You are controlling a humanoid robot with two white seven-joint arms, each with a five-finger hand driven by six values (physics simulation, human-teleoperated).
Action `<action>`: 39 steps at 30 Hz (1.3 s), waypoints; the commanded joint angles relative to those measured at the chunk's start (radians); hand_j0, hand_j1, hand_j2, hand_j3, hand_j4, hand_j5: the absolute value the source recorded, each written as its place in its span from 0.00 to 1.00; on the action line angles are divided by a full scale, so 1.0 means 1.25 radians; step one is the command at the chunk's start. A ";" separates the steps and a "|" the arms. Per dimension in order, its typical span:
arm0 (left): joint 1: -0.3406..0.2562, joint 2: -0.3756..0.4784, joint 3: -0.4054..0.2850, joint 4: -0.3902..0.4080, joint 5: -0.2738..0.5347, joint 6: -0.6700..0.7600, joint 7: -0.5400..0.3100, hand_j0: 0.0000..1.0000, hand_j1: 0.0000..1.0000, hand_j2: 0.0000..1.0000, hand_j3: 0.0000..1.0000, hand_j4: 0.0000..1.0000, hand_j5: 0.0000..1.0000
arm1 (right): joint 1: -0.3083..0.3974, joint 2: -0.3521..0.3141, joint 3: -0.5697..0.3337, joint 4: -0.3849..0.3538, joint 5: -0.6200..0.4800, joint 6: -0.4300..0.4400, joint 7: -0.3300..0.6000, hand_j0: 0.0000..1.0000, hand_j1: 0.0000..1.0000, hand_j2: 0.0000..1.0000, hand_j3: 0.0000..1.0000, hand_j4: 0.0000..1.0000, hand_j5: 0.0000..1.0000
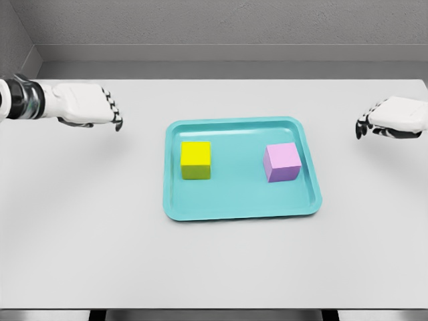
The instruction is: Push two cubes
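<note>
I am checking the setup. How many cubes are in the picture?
2. The yellow cube sits on the left side of the tray, the pink cube on its right side. None seems hidden.

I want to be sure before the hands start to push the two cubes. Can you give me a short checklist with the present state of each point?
1. Yellow cube on teal tray, left part: ok.
2. Pink cube on tray, right part: ok.
3. Cubes apart, bare tray between them: ok.
4. Left hand outside tray, holding nothing: ok.
5. Right hand outside tray, holding nothing: ok.
6. Hand height over the table: cannot tell.
</note>
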 commanded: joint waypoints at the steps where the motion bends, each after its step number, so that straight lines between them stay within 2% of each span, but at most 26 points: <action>1: 0.000 0.018 -0.002 -0.026 -0.012 0.002 0.000 0.54 0.54 0.54 0.54 0.54 0.54 | 0.000 0.004 -0.001 -0.009 -0.002 0.001 0.066 0.32 0.32 0.32 0.32 0.32 0.32; 2: -0.001 0.010 -0.002 -0.026 -0.050 0.002 0.000 0.54 0.54 0.54 0.54 0.54 0.54 | 0.000 0.005 0.001 -0.009 0.000 0.001 0.095 0.26 0.26 0.26 0.26 0.26 0.26; 3: 0.000 0.003 -0.002 -0.037 -0.076 0.002 0.000 0.54 0.54 0.54 0.54 0.54 0.54 | -0.001 0.007 -0.001 -0.012 0.000 0.001 0.122 0.26 0.26 0.26 0.26 0.26 0.26; 7: 0.036 -0.033 -0.005 -0.100 -0.157 0.002 0.000 0.54 0.54 0.54 0.54 0.54 0.54 | -0.002 0.019 0.003 -0.036 0.000 0.001 0.153 0.26 0.26 0.26 0.26 0.26 0.26; 9: 0.056 -0.071 -0.003 -0.106 -0.210 0.002 0.000 0.54 0.54 0.54 0.54 0.54 0.54 | -0.002 0.023 0.003 -0.050 0.000 0.001 0.153 0.26 0.26 0.26 0.26 0.26 0.26; 12: 0.069 -0.092 -0.005 -0.106 -0.248 0.002 0.000 0.54 0.54 0.54 0.54 0.54 0.54 | -0.002 0.037 0.003 -0.063 0.000 0.001 0.157 0.26 0.26 0.26 0.26 0.26 0.26; 16: 0.067 -0.094 -0.005 -0.107 -0.249 0.002 0.000 0.55 0.55 0.55 0.55 0.55 0.55 | -0.004 0.037 0.003 -0.113 0.014 0.001 0.165 0.26 0.26 0.26 0.26 0.26 0.26; 21: 0.066 -0.116 -0.012 -0.110 -0.271 0.002 0.000 0.55 0.55 0.55 0.55 0.55 0.55 | -0.026 0.051 0.015 -0.119 0.035 0.001 0.201 0.26 0.26 0.26 0.26 0.26 0.26; 22: 0.059 -0.121 -0.048 -0.115 -0.273 0.002 0.000 0.55 0.55 0.55 0.55 0.55 0.55 | -0.033 0.058 0.025 -0.119 0.035 0.001 0.201 0.26 0.26 0.26 0.26 0.26 0.26; 23: 0.059 -0.121 -0.050 -0.139 -0.273 0.002 0.000 0.55 0.55 0.55 0.55 0.55 0.55 | -0.045 0.061 0.041 -0.131 0.035 0.001 0.201 0.24 0.24 0.24 0.24 0.24 0.24; 24: 0.059 -0.120 -0.050 -0.145 -0.273 0.002 0.000 0.55 0.55 0.55 0.55 0.55 0.55 | -0.052 0.059 0.048 -0.150 0.035 0.001 0.201 0.24 0.24 0.24 0.24 0.24 0.24; 26: 0.061 -0.110 -0.044 -0.144 -0.270 0.002 0.000 0.55 0.55 0.55 0.55 0.55 0.55 | -0.083 0.062 0.093 -0.151 0.035 0.001 0.201 0.24 0.24 0.24 0.24 0.24 0.24; 30: 0.060 -0.104 -0.038 -0.147 -0.257 0.002 0.000 0.54 0.54 0.54 0.54 0.54 0.54 | -0.090 0.061 0.107 -0.151 0.035 0.001 0.201 0.20 0.20 0.20 0.20 0.20 0.20; 33: 0.044 -0.078 -0.040 -0.157 -0.219 0.002 0.000 0.54 0.54 0.54 0.54 0.54 0.54 | -0.091 0.063 0.116 -0.150 0.050 0.001 0.201 0.17 0.17 0.17 0.17 0.17 0.17; 34: 0.044 -0.078 -0.044 -0.153 -0.209 0.002 0.000 0.51 0.51 0.51 0.51 0.51 0.51 | -0.091 0.068 0.117 -0.151 0.054 0.001 0.201 0.18 0.18 0.18 0.18 0.18 0.18; 36: 0.044 -0.078 -0.044 -0.150 -0.146 0.002 0.000 0.50 0.50 0.50 0.50 0.50 0.50 | -0.093 0.074 0.125 -0.155 0.062 0.001 0.201 0.18 0.18 0.18 0.18 0.18 0.18; 39: 0.044 -0.078 -0.050 -0.150 -0.087 0.002 0.000 0.50 0.50 0.50 0.50 0.50 0.50 | -0.112 0.085 0.150 -0.166 0.065 0.001 0.201 0.17 0.17 0.17 0.17 0.17 0.17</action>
